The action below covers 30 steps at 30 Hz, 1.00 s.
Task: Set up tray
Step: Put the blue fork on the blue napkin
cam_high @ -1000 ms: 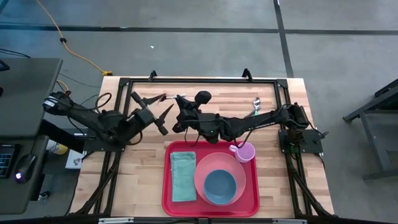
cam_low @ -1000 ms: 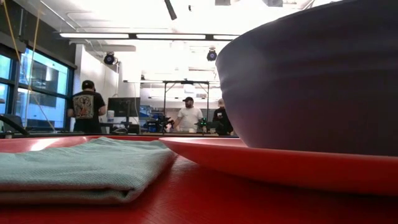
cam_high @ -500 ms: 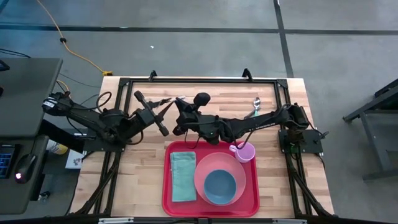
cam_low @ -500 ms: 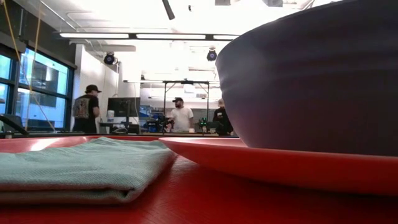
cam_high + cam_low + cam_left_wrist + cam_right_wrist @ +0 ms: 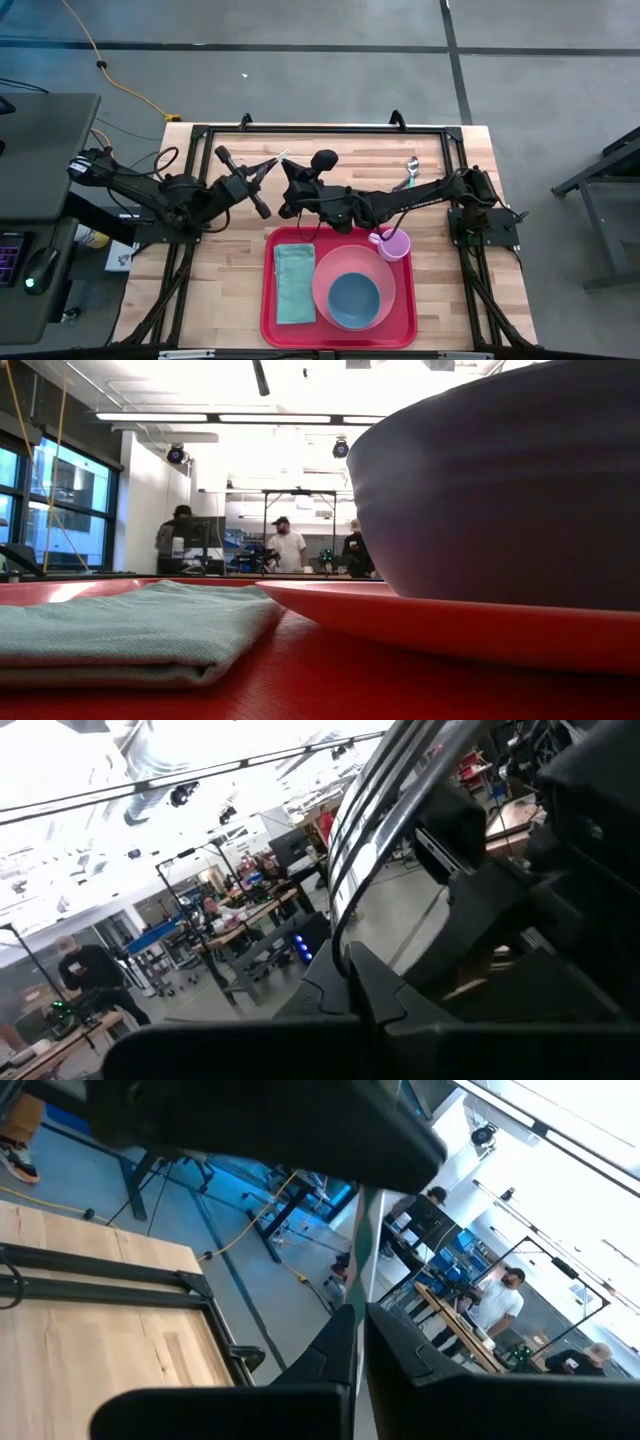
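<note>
The red tray lies at the table's near middle. On it are a folded green cloth, a pink plate with a blue bowl, and a purple cup at its far right corner. Beyond the tray, near the far edge, my left gripper and my right gripper meet tip to tip. Both are shut on one thin silver utensil. In the low view only the tray floor, the cloth, the plate and the bowl show. My left gripper pinches the utensil between its two fingers, coming from the table's left. Its shiny metal strips run out from the fingertips and away. Which end this is I cannot tell. My right gripper pinches the utensil's thin metal edge between its two fingers, coming from the table's right. The metal runs on past the fingertips. The dark body in front hides its other end.
A silver spoon lies on the wood at the far right. A black frame runs along the table's far edge. Bare wood lies left of the tray. People stand in the room behind the table.
My left gripper has shut on the utensil that my right gripper holds. It has stayed in about the same place. My right gripper has stayed shut and in place. The utensil now slants between the two grippers.
</note>
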Available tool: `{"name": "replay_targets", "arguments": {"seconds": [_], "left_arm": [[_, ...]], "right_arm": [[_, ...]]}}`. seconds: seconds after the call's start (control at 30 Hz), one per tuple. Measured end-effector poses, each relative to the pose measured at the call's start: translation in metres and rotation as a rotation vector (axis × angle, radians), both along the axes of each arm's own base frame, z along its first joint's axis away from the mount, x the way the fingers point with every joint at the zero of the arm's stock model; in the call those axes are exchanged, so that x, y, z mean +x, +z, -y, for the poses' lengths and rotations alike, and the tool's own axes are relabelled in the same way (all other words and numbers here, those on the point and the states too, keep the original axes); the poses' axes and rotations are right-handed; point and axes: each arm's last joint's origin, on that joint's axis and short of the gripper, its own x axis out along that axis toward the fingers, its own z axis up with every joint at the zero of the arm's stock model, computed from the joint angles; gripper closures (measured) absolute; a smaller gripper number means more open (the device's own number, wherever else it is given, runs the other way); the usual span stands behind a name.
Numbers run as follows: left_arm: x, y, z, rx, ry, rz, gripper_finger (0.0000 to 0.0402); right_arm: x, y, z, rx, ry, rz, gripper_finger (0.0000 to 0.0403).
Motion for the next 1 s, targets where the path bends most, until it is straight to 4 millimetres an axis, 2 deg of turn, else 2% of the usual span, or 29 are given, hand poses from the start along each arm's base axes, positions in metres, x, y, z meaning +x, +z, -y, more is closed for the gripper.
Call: {"name": "replay_targets", "arguments": {"seconds": [0.23,0.3,0.43,0.53,0.7,0.87,1.0], "left_arm": [[-0.003,0.000,-0.001,0.008,-0.004,-0.016,0.0388],[-0.002,-0.002,-0.001,0.014,-0.002,-0.037,0.0388],[-0.002,-0.004,-0.001,0.017,0.001,-0.058,0.0388],[-0.006,-0.006,0.004,0.009,-0.026,-0.086,0.0388],[-0.027,-0.005,0.017,-0.084,-0.156,-0.072,0.0388],[-0.060,0.001,0.024,-0.322,-0.410,0.026,0.0388],[-0.071,-0.004,0.032,-0.529,-0.626,0.009,0.0388]], "right_arm": [[-0.001,0.000,-0.008,-0.060,0.034,-0.060,0.0395],[-0.004,0.003,-0.010,-0.092,0.017,-0.099,0.0378],[-0.022,0.023,-0.012,-0.077,-0.015,-0.100,0.0319],[-0.045,0.036,-0.008,-0.036,-0.088,-0.148,0.0268],[-0.099,0.059,0.017,0.105,-0.173,-0.177,0.0204],[-0.152,0.072,0.043,0.314,-0.172,-0.188,0.0179],[-0.178,0.074,0.059,0.397,-0.219,-0.230,0.0178]]}}
